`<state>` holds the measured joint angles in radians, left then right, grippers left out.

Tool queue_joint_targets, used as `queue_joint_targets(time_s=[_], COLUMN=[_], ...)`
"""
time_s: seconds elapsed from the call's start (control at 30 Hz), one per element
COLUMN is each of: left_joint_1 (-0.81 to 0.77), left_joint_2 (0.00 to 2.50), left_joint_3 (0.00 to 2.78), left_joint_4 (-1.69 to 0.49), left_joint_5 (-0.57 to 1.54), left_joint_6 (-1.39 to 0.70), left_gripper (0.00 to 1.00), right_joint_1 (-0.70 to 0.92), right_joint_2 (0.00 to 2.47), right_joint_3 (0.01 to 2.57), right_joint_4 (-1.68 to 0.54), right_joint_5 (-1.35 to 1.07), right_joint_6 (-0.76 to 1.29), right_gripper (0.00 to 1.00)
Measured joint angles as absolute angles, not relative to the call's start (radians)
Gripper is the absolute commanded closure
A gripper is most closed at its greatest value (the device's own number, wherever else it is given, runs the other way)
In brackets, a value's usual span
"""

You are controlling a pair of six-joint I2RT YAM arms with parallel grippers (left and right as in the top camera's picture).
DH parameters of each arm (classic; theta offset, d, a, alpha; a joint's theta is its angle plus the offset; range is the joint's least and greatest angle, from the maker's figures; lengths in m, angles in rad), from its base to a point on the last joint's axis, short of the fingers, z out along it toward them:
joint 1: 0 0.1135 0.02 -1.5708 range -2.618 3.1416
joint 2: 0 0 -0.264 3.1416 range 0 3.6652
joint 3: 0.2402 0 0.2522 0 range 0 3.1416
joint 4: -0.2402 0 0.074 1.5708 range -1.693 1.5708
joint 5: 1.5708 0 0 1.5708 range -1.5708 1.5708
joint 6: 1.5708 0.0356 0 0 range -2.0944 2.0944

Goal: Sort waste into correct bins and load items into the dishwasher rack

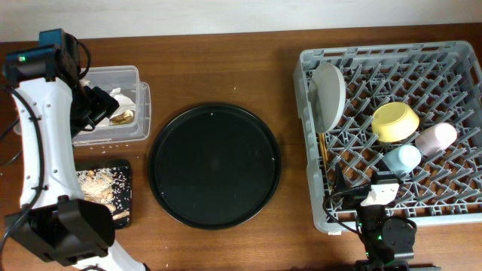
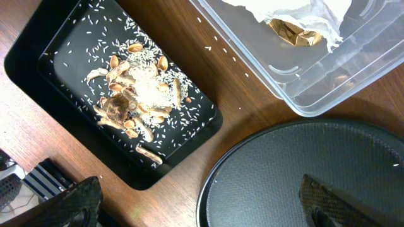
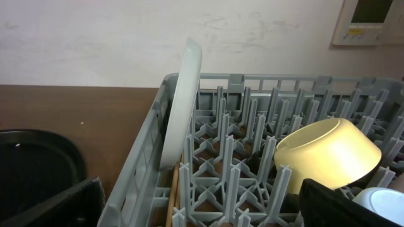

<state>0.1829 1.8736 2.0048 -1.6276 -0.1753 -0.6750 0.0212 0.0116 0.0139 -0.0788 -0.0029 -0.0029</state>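
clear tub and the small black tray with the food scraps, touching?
Apart. The left wrist view shows a strip of bare wooden table running between the clear tub and the small black tray.

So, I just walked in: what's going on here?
Sorting looks finished. The plate, yellow bowl, pink cup, blue cup and chopsticks sit in the rack; tissue and wrapper lie in the clear tub, food scraps in the black tray. The left gripper is open over the tub, the right gripper open by the rack.
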Motion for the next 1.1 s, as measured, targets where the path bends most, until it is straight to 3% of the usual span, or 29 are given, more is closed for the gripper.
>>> queue_joint_targets(time_s=[0.8,0.93,1.03,1.1], left_joint_1=[0.183,0.183,0.183,0.183], left_joint_2=[1.864,1.611,1.377,1.159], left_joint_3=[1.983,1.596,1.228,0.818], left_joint_4=[-1.65,-1.354,-0.994,-0.519], left_joint_5=[-0.191,-0.21,-0.136,0.025], left_joint_6=[-0.675,-0.616,-0.49,-0.4], left_gripper=[0.01,0.01,0.01,0.01], right_joint_1=[0.021,0.021,0.021,0.021], right_joint_2=[0.012,0.012,0.011,0.012], right_joint_3=[0.014,0.014,0.014,0.014], right_joint_4=[-0.079,-0.079,-0.079,-0.08], right_joint_5=[-0.002,0.001,0.002,0.004], right_joint_6=[0.002,0.003,0.004,0.004], right_gripper=[0.01,0.01,0.01,0.01])
